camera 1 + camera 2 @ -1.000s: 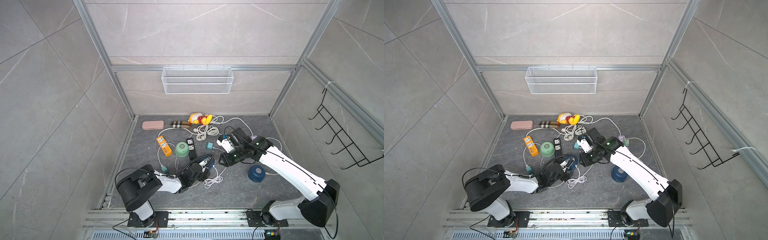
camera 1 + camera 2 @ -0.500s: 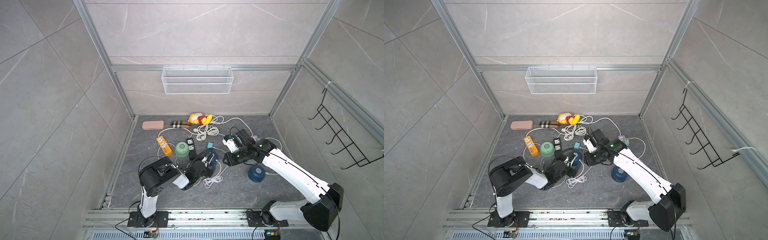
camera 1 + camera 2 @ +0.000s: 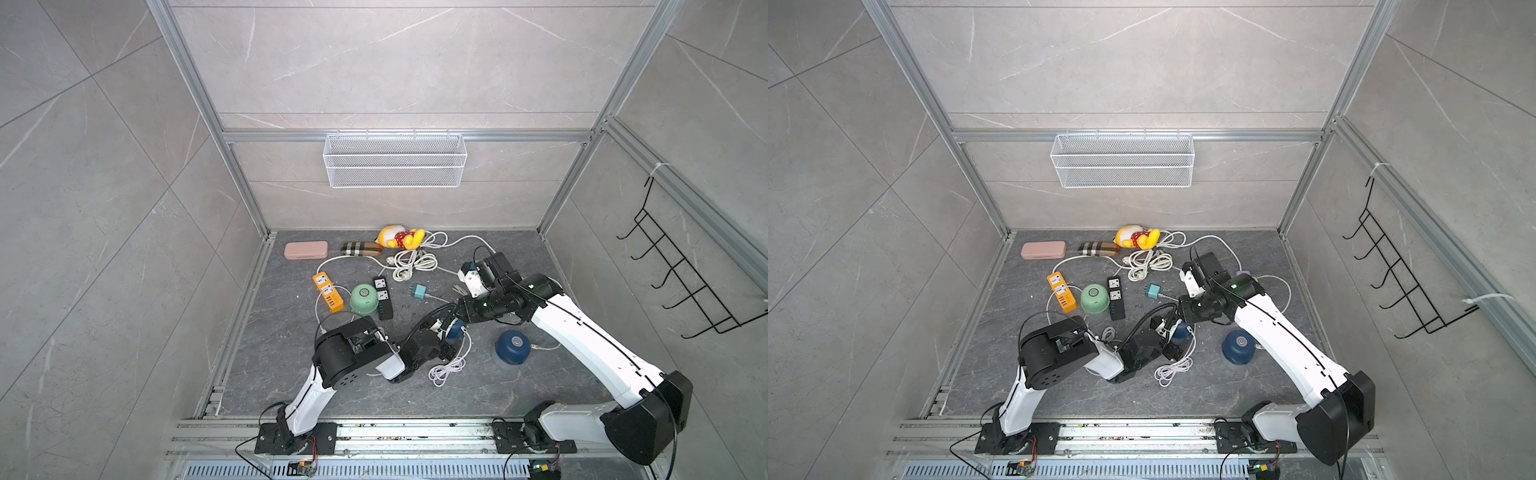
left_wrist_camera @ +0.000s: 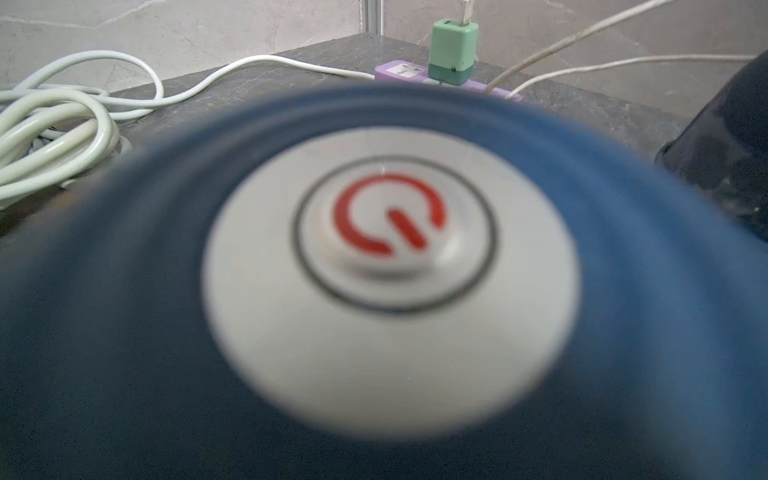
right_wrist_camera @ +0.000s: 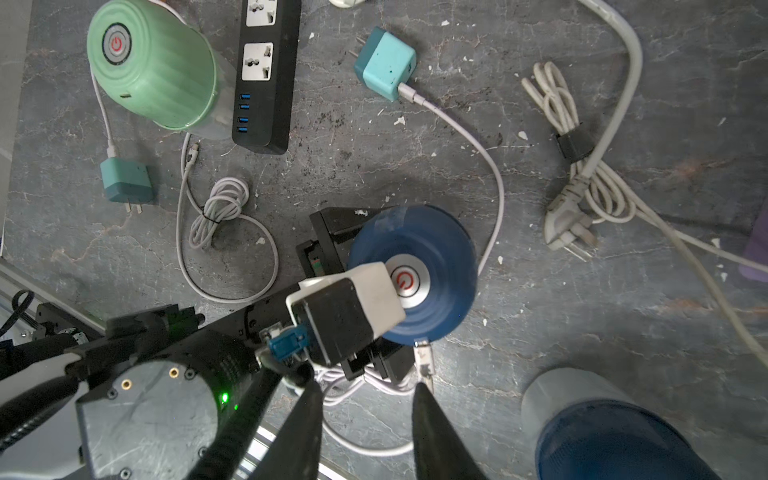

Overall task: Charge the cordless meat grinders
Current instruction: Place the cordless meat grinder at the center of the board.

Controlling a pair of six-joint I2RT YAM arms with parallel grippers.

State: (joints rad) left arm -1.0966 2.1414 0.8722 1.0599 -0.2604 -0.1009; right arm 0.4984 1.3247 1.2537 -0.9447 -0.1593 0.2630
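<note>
Left pincer (image 5: pixel 390 286) stands wide around the dark blue grinder (image 5: pixel 440 257); whether it presses, I cannot tell. Right pincer (image 5: pixel 362 388), half-open and empty, hovers with the cable plug (image 5: pixel 424 357) just ahead of its fingertips, beside the grinder's base.

Three dome-shaped grinders are being seen upright on the grey floor (image 3: pixel 291 353), each being topped by a round silver button. The mint green grinder (image 3: pixel 363 297) (image 5: pixel 153 70) is being kept farthest back. One dark blue grinder (image 3: pixel 456 328) (image 5: pixel 415 274) is being shown mid-floor, its button bearing a red power symbol. The second dark blue grinder (image 3: pixel 513 347) (image 3: pixel 1237 347) is being carried on a clear base, near the first one.
</note>
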